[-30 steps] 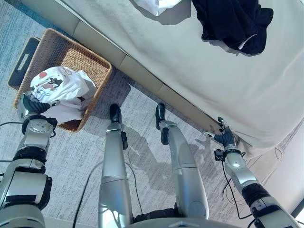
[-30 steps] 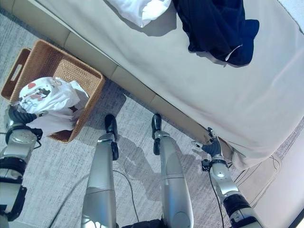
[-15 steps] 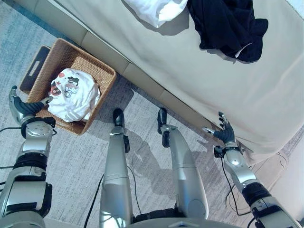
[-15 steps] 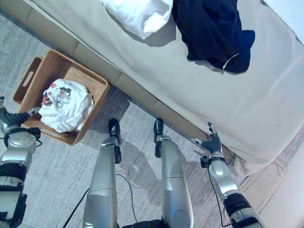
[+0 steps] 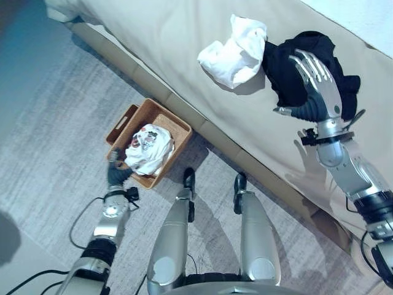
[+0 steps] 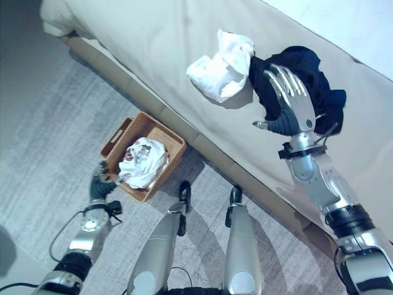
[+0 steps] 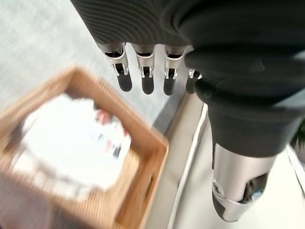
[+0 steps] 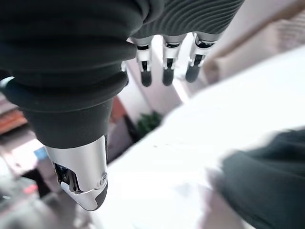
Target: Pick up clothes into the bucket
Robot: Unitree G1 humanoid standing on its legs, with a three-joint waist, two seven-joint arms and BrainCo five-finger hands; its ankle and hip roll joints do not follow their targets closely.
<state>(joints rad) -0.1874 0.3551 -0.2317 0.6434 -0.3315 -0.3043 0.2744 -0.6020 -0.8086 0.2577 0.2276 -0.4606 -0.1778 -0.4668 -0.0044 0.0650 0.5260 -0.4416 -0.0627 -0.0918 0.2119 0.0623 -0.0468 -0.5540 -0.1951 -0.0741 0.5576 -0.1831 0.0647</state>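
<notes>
A woven basket (image 5: 172,115) stands on the carpet against the bed's base. A white printed shirt (image 5: 147,147) lies crumpled inside it. My left hand (image 5: 115,175) hangs open and empty just outside the basket's near corner; in the left wrist view its straight fingers (image 7: 145,71) point over the basket (image 7: 143,191) and the shirt (image 7: 71,148). On the bed lie a white garment (image 5: 235,52) and a dark garment (image 5: 277,74) side by side. My right hand (image 5: 316,83) is raised over the dark garment (image 8: 267,186), fingers (image 8: 164,67) straight, holding nothing.
The bed (image 5: 184,43) with its beige sheet runs diagonally across the view, and its padded base meets the grey carpet (image 5: 61,123) beside the basket. A sheet-covered corner (image 5: 61,9) shows at the bed's far left end.
The view has pulled back. My left hand let go of the white shirt, which now lies in the basket. My right hand rose from the bed's lower edge to above the dark garment.
</notes>
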